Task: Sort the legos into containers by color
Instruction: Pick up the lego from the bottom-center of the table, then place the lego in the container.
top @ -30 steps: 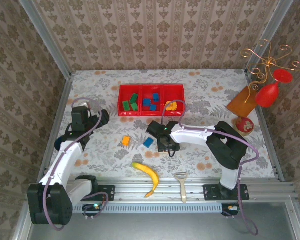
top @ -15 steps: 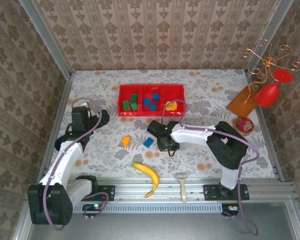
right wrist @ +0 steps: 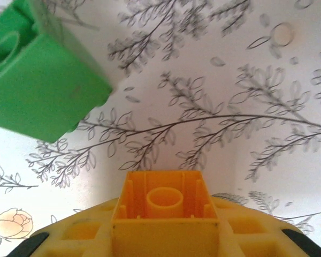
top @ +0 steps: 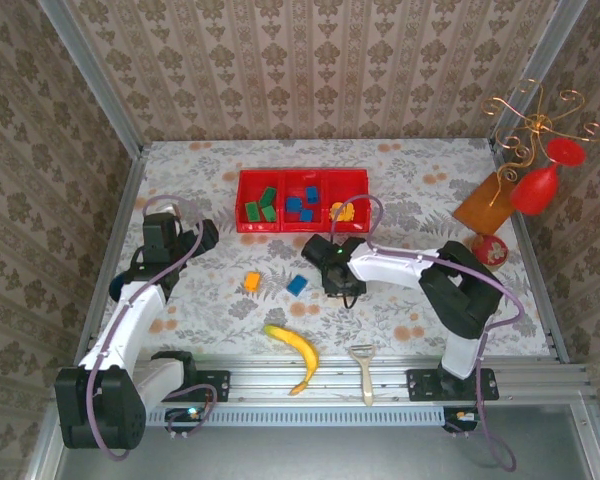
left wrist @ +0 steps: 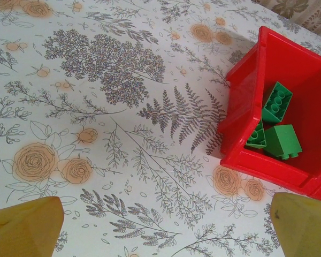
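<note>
Right gripper [top: 342,288]: I pinch an orange brick [right wrist: 166,211] beside a green brick [right wrist: 40,88] | left gripper [left wrist: 166,227]: I'm spread wide near red tray [left wrist: 239,126]

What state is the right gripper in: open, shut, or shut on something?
The right gripper is shut on an orange lego: the right wrist view shows it wedged between the yellow fingers.

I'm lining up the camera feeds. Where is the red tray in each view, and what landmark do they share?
Top external: red tray at upper centre.
Left wrist: its corner at the right edge, green legos inside.
Right wrist: faces the tablecloth, orange lego in the right claw.
Shared landmark: the floral tablecloth; the green legos link the first two.
</note>
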Motion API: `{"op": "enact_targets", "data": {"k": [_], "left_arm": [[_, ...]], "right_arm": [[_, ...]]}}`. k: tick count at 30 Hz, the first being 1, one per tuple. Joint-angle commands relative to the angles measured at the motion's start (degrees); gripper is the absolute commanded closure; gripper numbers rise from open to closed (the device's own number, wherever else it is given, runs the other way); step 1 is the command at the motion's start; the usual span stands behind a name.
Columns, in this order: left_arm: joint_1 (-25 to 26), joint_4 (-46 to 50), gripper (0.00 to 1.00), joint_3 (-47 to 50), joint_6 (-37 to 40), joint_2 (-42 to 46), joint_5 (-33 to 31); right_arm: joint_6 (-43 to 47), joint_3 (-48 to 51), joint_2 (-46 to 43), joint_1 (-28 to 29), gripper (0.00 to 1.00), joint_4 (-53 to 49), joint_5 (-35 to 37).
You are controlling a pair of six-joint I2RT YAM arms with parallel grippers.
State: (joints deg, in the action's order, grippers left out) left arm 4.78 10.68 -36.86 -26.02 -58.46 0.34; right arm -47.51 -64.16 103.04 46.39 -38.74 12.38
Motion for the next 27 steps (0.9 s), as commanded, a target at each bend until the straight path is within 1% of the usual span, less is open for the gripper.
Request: {"op": "enact_targets", "data": {"k": [1,14,27], "left_arm": [[-0.5,-0.4,0.0,0.0,-1.0,0.2,0.9],[-0.6,0.5,0.0,-0.1,-0.7,1.5,0.6],[-0.6,2.1,0.0,-0.2,-0.3,3.8,-0.2]], "right_arm": [[1.8,0.2,-3.6,-1.1,0.84,-2.2,3.4],[8.9,-3.6,-7.5,-6.6,0.85,-1.7,7.2],[16.1,-10.9,-5.4,-11.5,0.84,0.8,8.9]]}}
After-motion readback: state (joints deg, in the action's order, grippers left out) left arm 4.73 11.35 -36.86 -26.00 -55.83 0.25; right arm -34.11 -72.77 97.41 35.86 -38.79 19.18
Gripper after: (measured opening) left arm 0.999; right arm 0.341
